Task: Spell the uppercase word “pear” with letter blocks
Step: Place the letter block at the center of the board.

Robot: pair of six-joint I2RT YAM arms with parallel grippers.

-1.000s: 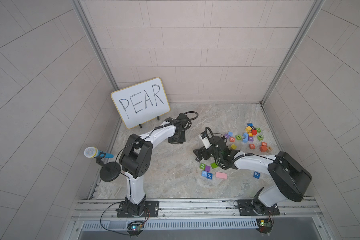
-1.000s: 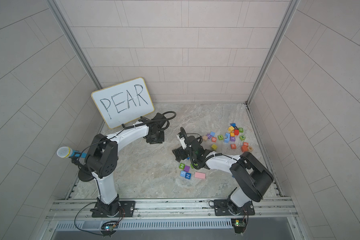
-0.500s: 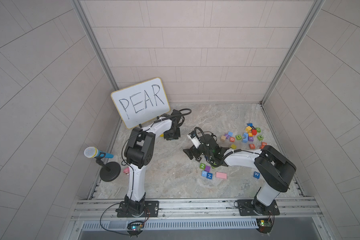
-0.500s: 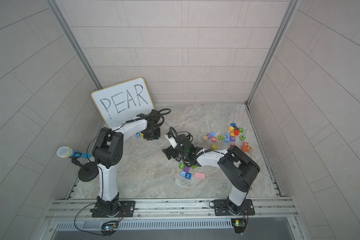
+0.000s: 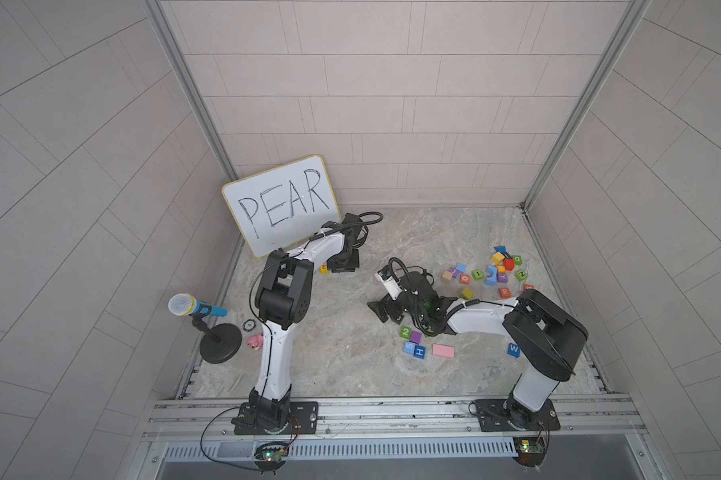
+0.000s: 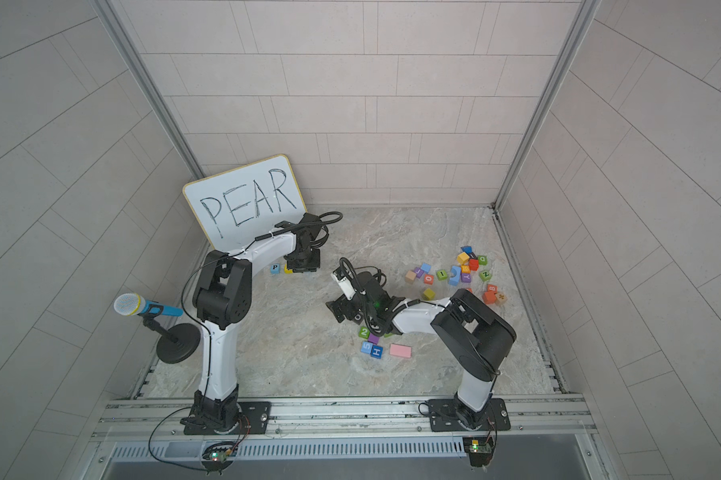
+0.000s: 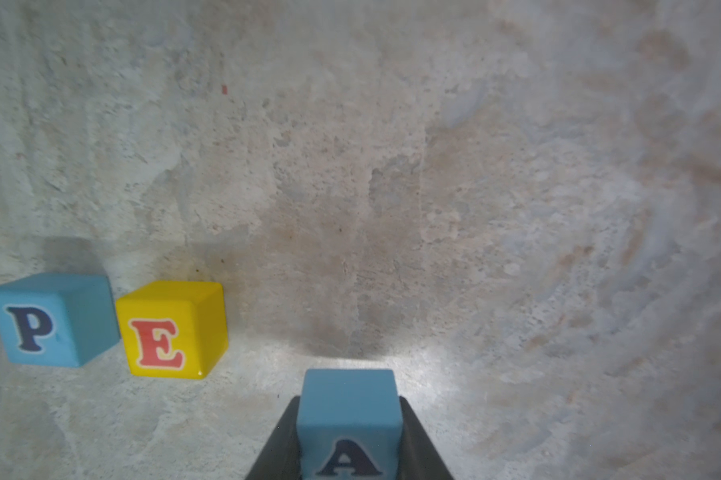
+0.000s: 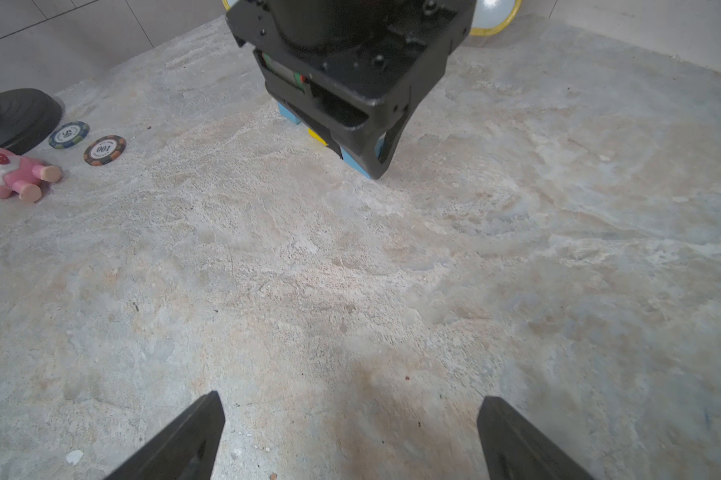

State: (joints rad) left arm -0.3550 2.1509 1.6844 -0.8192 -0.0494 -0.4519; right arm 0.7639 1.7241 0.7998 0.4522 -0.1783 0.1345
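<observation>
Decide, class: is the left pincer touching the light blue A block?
Touching. The left wrist view shows the A block gripped by the left pincer, its two dark fingers pressed flush against opposite sides of the block.

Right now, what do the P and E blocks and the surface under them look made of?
P block: probably painted wood, matte blue, rounded edges. E block: likely the same, glossier yellow, highlight at its lower corner. Table: mottled stone look, maybe only a print.

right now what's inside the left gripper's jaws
The light blue A block, clamped between the left gripper's black fingers. Its underside is covered, so whether it rests on the table cannot be seen.
</observation>
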